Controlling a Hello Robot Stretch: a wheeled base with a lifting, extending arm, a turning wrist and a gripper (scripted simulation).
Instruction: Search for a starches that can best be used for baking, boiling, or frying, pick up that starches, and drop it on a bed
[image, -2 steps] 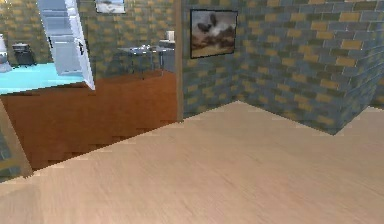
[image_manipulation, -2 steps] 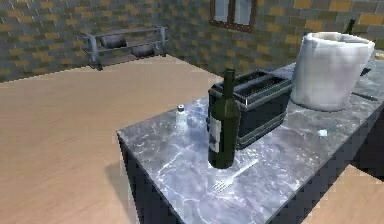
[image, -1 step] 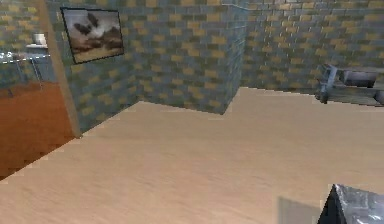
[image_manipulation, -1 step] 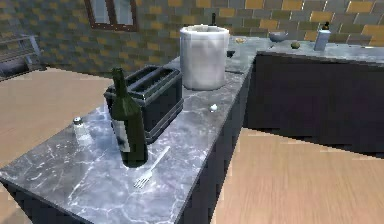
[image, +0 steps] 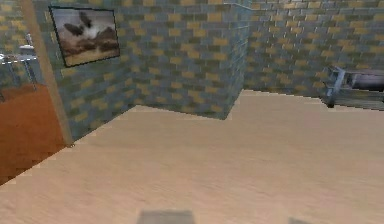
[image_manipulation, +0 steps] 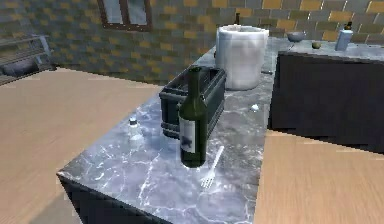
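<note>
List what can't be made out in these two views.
- Arm side view: small dark blob on the far counter, too small to name.
- Arm side view: dark box, partly hidden by the bottle in front.
- Arm side view: window, cut off by the top edge.
- Forward view: metal frame, cut off by the right edge.
- Forward view: side room, mostly cut off by the left edge.

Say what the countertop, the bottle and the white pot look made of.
Countertop: polished stone, likely marble, by its grey surface with white veins. Bottle: dark green glass, glossy, with a pale label. White pot: smooth and matte, perhaps ceramic or enamelled metal.
</note>
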